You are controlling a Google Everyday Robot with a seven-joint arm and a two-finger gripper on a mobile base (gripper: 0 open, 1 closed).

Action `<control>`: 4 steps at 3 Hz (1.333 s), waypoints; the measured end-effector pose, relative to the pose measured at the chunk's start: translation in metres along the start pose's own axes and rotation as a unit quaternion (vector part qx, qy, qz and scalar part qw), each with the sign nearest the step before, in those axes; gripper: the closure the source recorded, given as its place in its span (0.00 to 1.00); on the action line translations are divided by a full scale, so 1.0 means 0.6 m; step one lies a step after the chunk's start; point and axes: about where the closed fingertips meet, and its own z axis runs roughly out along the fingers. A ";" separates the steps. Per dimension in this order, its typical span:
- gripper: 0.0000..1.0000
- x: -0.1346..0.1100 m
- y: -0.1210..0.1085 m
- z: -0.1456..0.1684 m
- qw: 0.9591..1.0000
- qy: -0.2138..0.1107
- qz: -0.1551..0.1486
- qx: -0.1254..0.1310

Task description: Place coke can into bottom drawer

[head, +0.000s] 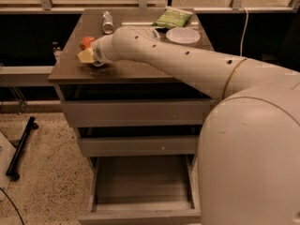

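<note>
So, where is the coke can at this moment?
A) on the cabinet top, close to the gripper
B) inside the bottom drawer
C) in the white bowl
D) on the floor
A: the coke can sits on the cabinet top right beside the gripper, while the bottom drawer is open below.

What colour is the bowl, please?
The bowl is white, camera view; the gripper is by the coke can.
</note>
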 end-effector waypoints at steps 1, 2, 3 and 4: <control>0.88 -0.014 0.002 -0.040 1.000 -0.021 -0.004 0.004; 1.00 -0.014 -0.017 -0.085 0.998 -0.054 0.014 -0.008; 1.00 0.016 -0.040 -0.137 0.996 -0.072 0.034 -0.042; 1.00 0.090 -0.027 -0.184 0.992 -0.077 0.048 -0.093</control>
